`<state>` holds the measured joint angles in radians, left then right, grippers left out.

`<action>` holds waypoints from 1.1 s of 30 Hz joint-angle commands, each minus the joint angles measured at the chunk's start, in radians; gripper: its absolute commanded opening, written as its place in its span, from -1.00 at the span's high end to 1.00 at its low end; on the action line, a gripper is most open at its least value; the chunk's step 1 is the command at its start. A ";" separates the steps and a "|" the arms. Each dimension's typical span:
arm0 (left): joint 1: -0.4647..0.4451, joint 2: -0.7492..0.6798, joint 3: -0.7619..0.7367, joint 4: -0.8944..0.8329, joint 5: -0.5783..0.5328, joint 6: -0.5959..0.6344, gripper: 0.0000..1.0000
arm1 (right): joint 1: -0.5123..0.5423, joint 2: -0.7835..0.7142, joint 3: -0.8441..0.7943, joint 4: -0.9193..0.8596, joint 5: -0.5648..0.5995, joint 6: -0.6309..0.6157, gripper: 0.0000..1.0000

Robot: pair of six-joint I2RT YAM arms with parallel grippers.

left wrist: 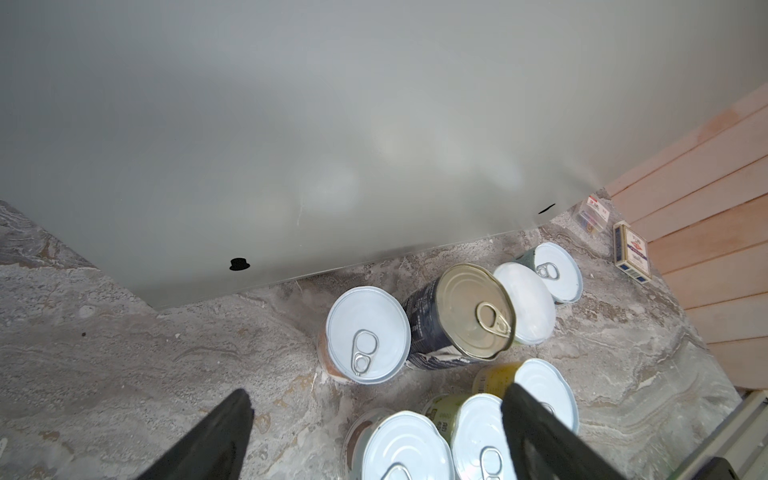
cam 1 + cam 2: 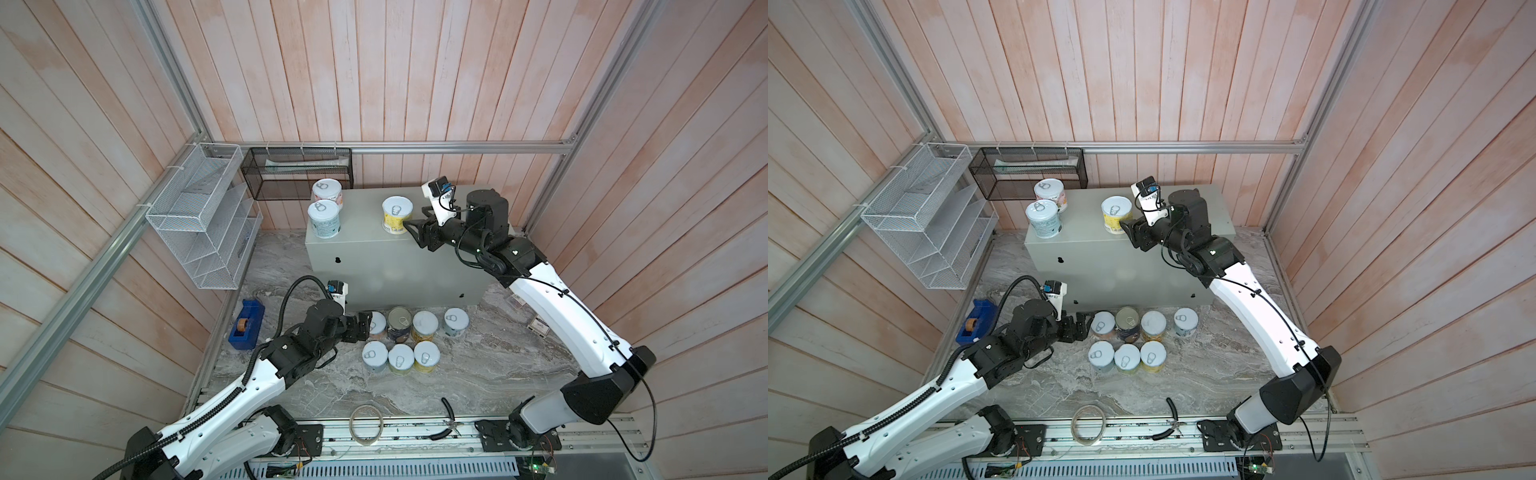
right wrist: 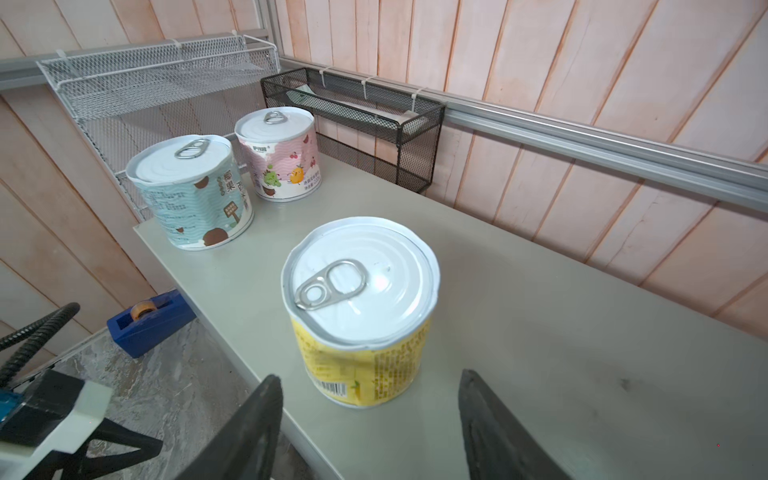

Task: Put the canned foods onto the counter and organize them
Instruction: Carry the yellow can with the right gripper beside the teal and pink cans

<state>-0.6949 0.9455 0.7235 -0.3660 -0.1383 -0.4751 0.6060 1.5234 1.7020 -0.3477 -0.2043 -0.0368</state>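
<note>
Here the worktop (image 2: 365, 237) carries three cans: a pink can (image 2: 327, 192) and a teal can (image 2: 324, 218) close together at its left end, and a yellow can (image 2: 397, 214) upright near the middle, well apart from them. The right claw (image 2: 412, 232) sits just beside the yellow can with its jaws apart. The can stands beyond the fingertips, not between them.

The left claw (image 2: 360, 327) hangs low over the marble (image 2: 478, 365), jaws apart and empty, just beside the end can (image 2: 377, 322) of seven cans standing below the worktop's front. Four form the back row, where a taller navy can (image 2: 400, 323) crowds that end can, with a white-lidded can (image 2: 424, 324) next along. The front row (image 2: 401, 359) of three stands nearer the robot.

A blue tape dispenser (image 2: 246, 324) lies left of the left arm. A white rack (image 2: 199, 216) and a black basket (image 2: 299, 174) hang on the walls. A ring (image 2: 365, 424) and pliers (image 2: 446, 419) lie at the near edge, seen only in the top views.

The left wrist view shows a keyhole (image 1: 240, 264) low on the worktop's front, the navy can's gold lid, and small boxes (image 1: 631, 257) by the wall; one finger (image 1: 536, 436) hides part of the front row. The right wrist view alone shows the labels: a barcode on the yellow can, cartoon fruit on the pink can
</note>
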 commanded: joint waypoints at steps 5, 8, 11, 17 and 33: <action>0.014 0.005 -0.022 0.020 -0.007 0.006 -0.90 | -0.005 0.054 -0.004 0.109 -0.114 -0.017 -0.21; 0.018 0.006 -0.027 0.022 -0.002 0.007 -0.90 | -0.006 0.088 0.019 0.129 -0.136 -0.011 -0.19; 0.021 0.003 -0.033 0.022 0.001 0.005 -0.90 | -0.005 0.132 0.059 0.134 -0.143 -0.003 -0.11; 0.034 0.002 -0.043 0.021 0.006 0.010 -0.90 | -0.003 0.198 0.098 0.195 -0.158 0.035 -0.08; 0.063 0.010 -0.053 0.023 0.018 0.010 -0.90 | 0.019 0.417 0.336 0.239 -0.202 0.088 -0.06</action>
<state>-0.6392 0.9527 0.6865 -0.3584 -0.1299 -0.4744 0.6178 1.9083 1.9865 -0.1303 -0.3943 0.0265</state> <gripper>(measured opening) 0.950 0.533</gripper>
